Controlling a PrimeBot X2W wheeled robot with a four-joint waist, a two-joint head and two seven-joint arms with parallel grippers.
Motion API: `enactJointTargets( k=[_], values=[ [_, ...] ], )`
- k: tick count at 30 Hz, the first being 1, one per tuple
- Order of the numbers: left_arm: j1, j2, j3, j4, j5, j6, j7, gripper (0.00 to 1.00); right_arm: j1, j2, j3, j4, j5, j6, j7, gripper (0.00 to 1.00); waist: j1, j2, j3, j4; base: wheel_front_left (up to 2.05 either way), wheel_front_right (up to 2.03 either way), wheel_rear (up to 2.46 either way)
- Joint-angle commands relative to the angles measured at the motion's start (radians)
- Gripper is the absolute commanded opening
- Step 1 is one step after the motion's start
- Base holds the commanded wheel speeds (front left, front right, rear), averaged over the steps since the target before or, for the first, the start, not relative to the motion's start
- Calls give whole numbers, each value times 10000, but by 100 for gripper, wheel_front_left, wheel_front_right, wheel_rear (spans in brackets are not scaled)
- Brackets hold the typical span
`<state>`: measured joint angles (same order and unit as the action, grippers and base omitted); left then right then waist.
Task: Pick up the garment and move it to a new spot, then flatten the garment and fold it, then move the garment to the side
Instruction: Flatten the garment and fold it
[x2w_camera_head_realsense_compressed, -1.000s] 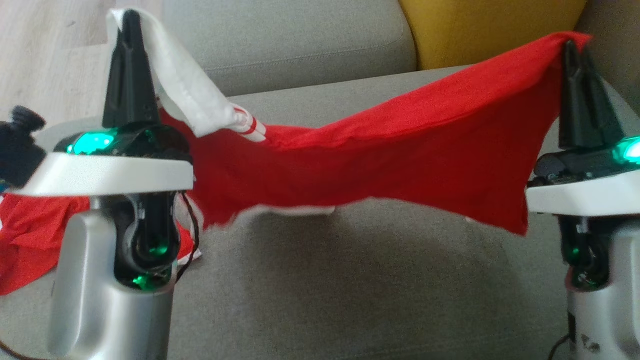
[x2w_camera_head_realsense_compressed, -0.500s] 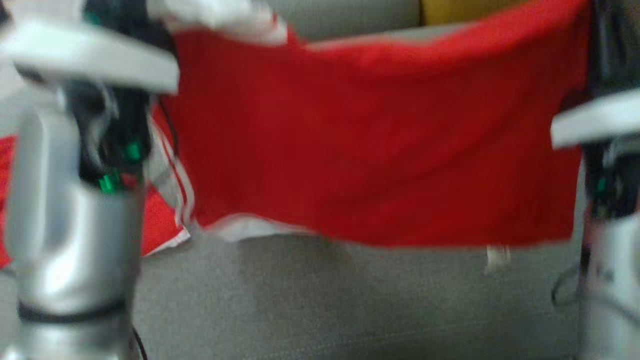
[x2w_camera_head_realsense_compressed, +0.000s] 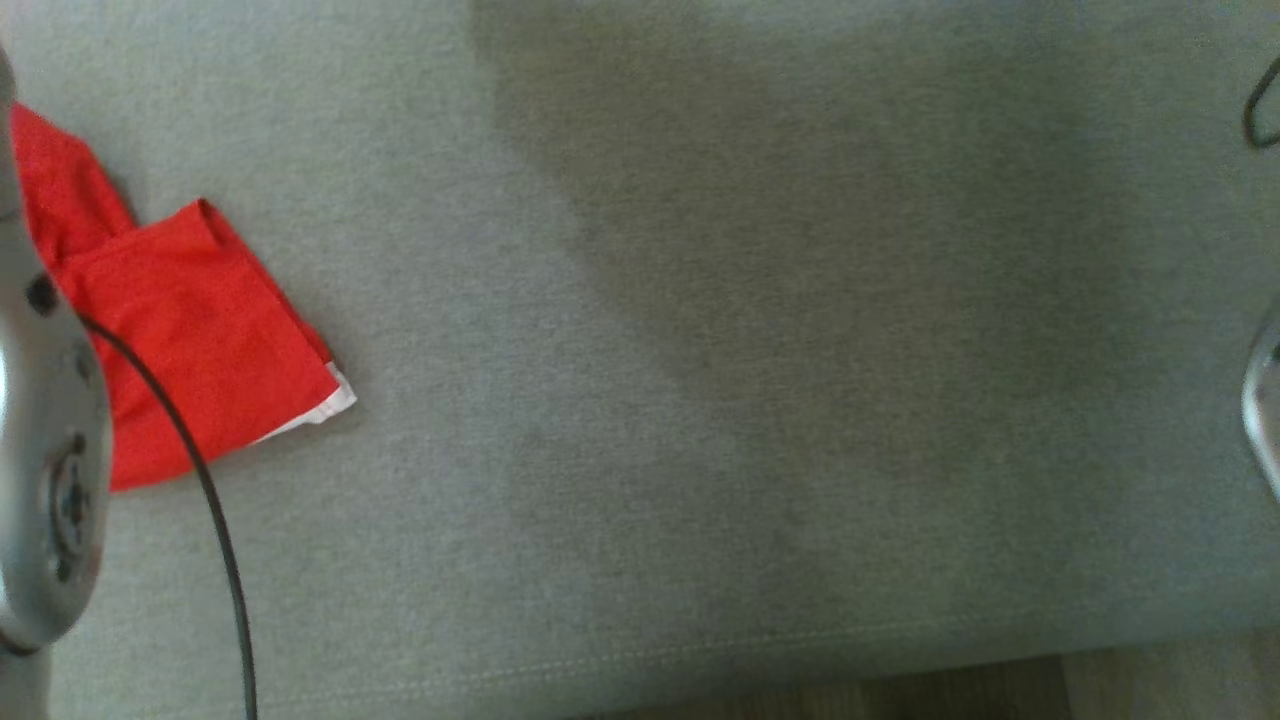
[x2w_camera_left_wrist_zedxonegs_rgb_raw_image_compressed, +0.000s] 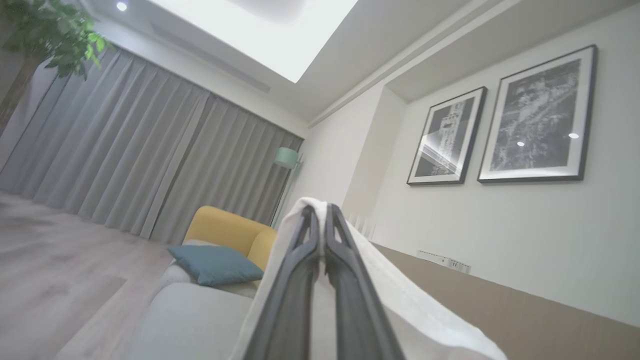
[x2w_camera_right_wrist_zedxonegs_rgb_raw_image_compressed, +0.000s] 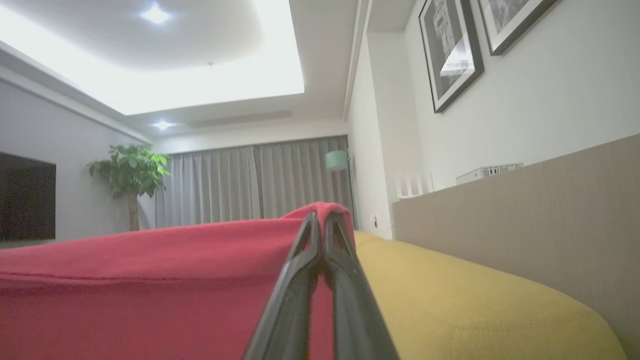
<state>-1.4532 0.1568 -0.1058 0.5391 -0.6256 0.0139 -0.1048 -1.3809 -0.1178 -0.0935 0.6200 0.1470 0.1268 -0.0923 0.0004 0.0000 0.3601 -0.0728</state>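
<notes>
Left claw (x2w_camera_left_wrist_zedxonegs_rgb_raw_image_compressed: 322, 220) and right claw (x2w_camera_right_wrist_zedxonegs_rgb_raw_image_compressed: 325, 222), each clenched on the garment (x2w_camera_right_wrist_zedxonegs_rgb_raw_image_compressed: 150, 280) stretched between them; grey sofa seat (x2w_camera_head_realsense_compressed: 700, 350) with red cloth (x2w_camera_head_realsense_compressed: 190, 340) at left; curtains (x2w_camera_left_wrist_zedxonegs_rgb_raw_image_compressed: 125, 165) and framed pictures (x2w_camera_left_wrist_zedxonegs_rgb_raw_image_compressed: 535, 115) beyond.

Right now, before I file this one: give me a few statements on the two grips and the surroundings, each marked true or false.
1. The left jaws are shut on white fabric. True.
2. The right jaws stand open and empty. False: they are shut on red fabric.
3. In the head view, a red cloth lies at the right of the grey seat. False: it lies at the left.
4. A blue cushion shows in the left wrist view. True.
</notes>
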Motion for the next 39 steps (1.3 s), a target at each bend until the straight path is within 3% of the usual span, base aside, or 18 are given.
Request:
enactJointTargets(
  k=[1,7,16,24,39],
  values=[
    [-630,508,-12,-9,281,-344,-340,0,-664,-5,-94,249,-65,39,-751,0,-4,0,219,194,0,0,0],
    [-582,41,-604,1254,500,-923,-1122,0,-1107,-32,-898,2435,356,39,-1627,0,-4,0,444,634,0,0,0],
    [2312,-105,-1451,2194,544,-1356,-1457,0,1175,-46,-974,5114,739,39,-1472,0,-4,0,115,794,0,0,0],
    [5791,916,-2978,1645,179,-1441,-1109,0,3133,-258,145,6090,760,39,-1081,0,-4,0,-739,814,0,0,0],
    [9259,2446,-4311,-1114,-459,-1420,101,0,5372,-1191,2945,5886,1304,39,572,0,-4,0,-2101,749,0,0,0]
  ],
)
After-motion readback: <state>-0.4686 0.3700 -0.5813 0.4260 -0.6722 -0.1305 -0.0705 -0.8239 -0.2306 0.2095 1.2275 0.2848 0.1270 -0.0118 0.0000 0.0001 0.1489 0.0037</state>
